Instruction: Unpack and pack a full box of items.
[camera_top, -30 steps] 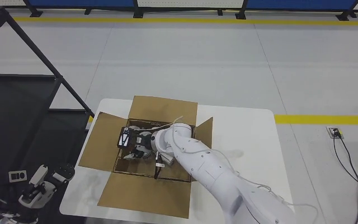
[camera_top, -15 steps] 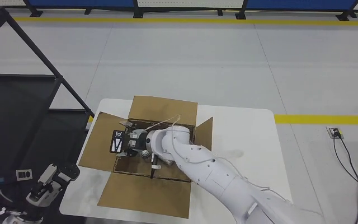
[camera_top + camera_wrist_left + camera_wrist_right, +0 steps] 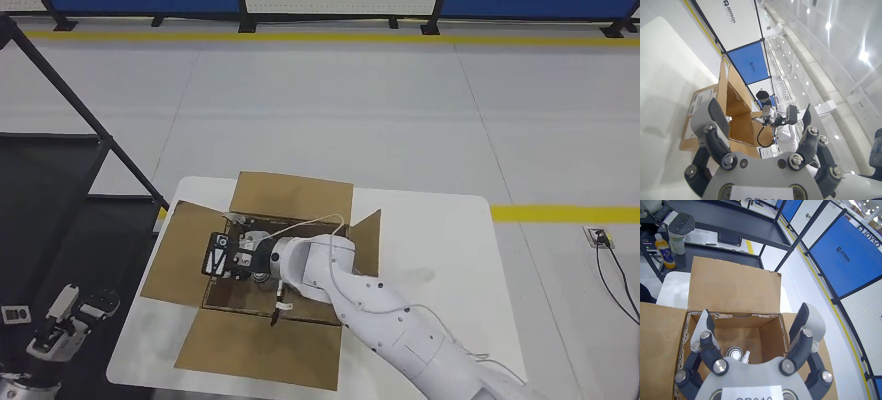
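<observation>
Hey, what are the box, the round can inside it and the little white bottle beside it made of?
The box: corrugated cardboard, matt brown; the fluted layers show along its torn rim. The can: likely metal, its ringed top shines silver. The bottle: probably plastic, white and smooth with a spray-type cap; too small to be sure.

The box sits on the left half of the table, with its flaps open. Inside, on its bottom, a can and a spray bottle are just beside each other. The right gripper hangs over the opening, toward its left side. The left gripper is off the table's near left corner, well apart from the box. A drink bottle stands on the rack left of the table.
</observation>
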